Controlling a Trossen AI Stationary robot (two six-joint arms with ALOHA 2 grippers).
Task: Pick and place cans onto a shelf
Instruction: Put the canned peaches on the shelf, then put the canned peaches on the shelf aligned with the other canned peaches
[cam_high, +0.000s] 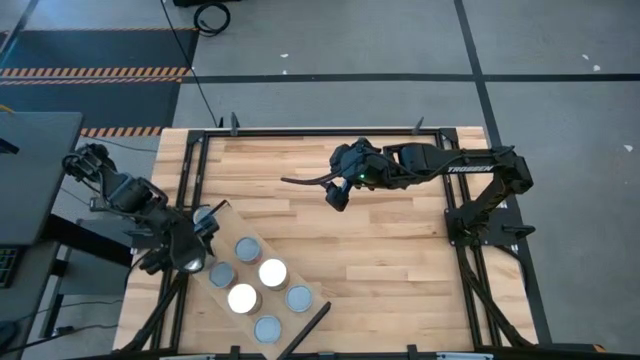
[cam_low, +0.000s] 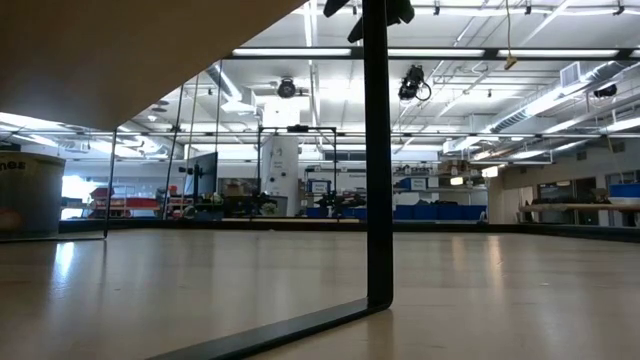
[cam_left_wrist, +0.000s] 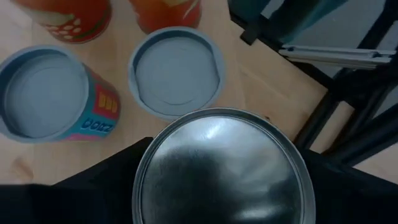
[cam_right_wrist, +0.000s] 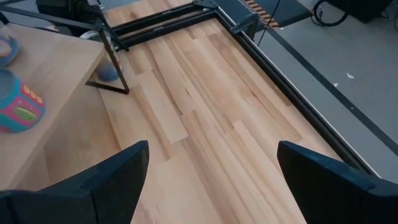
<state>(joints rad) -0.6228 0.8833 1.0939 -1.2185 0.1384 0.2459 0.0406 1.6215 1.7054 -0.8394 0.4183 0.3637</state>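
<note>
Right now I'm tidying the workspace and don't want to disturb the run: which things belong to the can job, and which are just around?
Part of the job:
- cans standing on the shelf
- silver-topped can between the left gripper's fingers
- right gripper, open, waiting over the table's middle

Just around:
- tabletop
- black frame
- floor cable
</note>
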